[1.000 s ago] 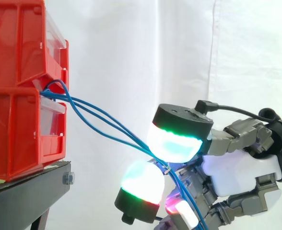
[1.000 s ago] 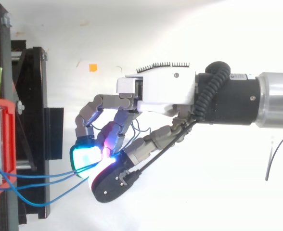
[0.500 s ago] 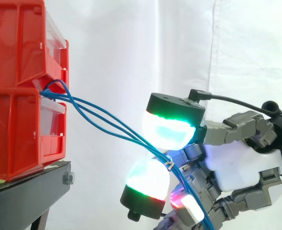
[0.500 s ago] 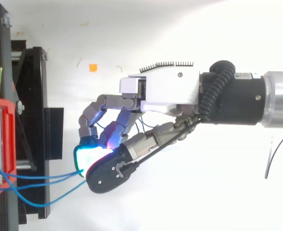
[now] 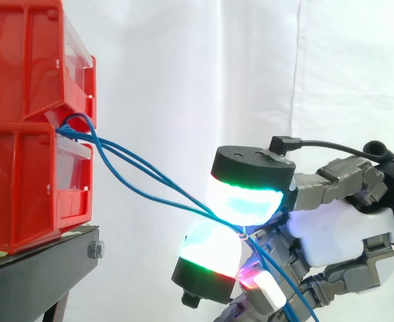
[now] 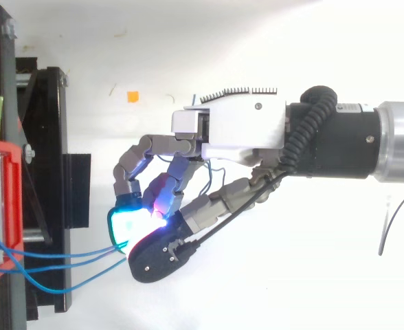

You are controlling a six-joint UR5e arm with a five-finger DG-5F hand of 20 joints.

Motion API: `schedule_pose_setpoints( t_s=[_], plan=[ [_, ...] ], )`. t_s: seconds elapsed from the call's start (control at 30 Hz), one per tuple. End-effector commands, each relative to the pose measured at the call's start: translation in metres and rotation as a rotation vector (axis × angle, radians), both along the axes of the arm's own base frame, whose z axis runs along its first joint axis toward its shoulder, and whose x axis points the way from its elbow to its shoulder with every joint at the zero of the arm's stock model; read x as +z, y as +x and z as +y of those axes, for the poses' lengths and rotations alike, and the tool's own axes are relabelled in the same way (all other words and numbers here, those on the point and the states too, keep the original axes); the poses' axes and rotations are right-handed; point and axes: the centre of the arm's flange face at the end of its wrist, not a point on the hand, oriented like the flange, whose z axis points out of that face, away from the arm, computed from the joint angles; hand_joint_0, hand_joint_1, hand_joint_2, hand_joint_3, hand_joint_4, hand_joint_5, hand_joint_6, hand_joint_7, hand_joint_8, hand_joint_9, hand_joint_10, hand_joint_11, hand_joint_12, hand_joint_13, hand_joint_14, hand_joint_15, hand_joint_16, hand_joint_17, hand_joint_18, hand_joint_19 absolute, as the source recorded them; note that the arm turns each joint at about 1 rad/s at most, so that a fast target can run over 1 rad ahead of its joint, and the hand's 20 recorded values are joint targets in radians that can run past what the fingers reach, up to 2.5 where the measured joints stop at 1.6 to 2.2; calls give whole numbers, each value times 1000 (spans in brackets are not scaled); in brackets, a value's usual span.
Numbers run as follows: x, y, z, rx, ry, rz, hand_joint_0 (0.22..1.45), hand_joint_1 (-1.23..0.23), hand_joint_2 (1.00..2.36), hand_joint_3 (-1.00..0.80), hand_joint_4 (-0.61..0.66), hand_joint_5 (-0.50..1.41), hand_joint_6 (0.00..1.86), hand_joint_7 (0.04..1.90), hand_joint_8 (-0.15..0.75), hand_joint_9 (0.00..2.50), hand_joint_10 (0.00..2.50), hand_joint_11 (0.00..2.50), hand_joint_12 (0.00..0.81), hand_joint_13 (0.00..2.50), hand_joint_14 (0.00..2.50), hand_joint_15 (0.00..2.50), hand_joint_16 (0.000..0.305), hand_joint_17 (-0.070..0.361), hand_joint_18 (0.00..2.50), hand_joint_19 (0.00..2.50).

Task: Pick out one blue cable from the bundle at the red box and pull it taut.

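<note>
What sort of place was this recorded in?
Probably a robotics lab test rig: a white curtain backdrop, red bins on a black stand, and blue cables pinched by a robot hand.

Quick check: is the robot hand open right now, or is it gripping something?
Robot hand: closed, pinching the blue cables between its glowing pads.

bins point(image 5: 29, 127) left, cables point(image 5: 204, 206) between, hand point(image 5: 331, 233) right
</note>
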Motion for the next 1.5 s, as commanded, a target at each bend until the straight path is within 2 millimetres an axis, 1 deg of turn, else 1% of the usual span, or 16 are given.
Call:
schedule_pose_setpoints(
  t_s=[0.0, 0.2, 0.47, 0.57, 0.87, 1.07, 1.1, 1.23, 1.33, 1.47],
  plan=[
    [0, 0, 0, 0, 0, 0, 687, -881, 1019, -259, -14, -115, 903, 1115, 326, 1168, 21, 585, 183, 714, 10, 263, 27, 61, 684, 353],
    [0, 0, 0, -1, -2, 0, 743, -913, 1017, -297, -48, -115, 910, 1214, 326, 1186, 20, 581, 184, 720, 10, 260, 28, 63, 710, 349],
    [0, 0, 1, 2, -1, 0, 795, -911, 1012, -371, -81, -116, 917, 1313, 327, 1203, 22, 596, 180, 721, 9, 253, 28, 62, 714, 359],
    [0, 0, 0, -1, -2, 0, 814, -913, 1008, -408, -119, -115, 918, 1377, 323, 1207, 22, 590, 178, 723, 9, 251, 28, 63, 716, 361],
    [-1, -1, 1, 0, -3, 9, 824, -924, 1001, -484, -197, -112, 932, 1311, 298, 1230, 21, 603, 175, 731, 9, 243, 29, 65, 752, 363],
    [-1, -1, 1, 2, -3, 12, 807, -942, 1000, -500, -218, -107, 936, 1263, 284, 1260, 22, 602, 168, 740, 11, 243, 29, 64, 772, 353],
    [-1, -2, 1, 2, -3, 13, 792, -941, 1000, -494, -222, -106, 940, 1201, 282, 1266, 20, 600, 164, 742, 9, 241, 28, 64, 777, 342],
    [-1, -2, 0, 0, -3, 13, 750, -928, 1003, -465, -216, -98, 935, 1143, 268, 1294, 21, 608, 155, 745, 9, 237, 28, 62, 776, 344],
    [-1, -2, 1, 2, -3, 13, 694, -897, 1002, -473, -211, -90, 929, 1037, 272, 1310, 22, 590, 145, 730, 9, 244, 26, 58, 725, 350],
    [-1, -2, 1, 2, -3, 15, 676, -883, 1001, -485, -207, -89, 916, 1067, 264, 1305, 22, 588, 141, 719, 9, 245, 25, 57, 697, 352]
  ],
)
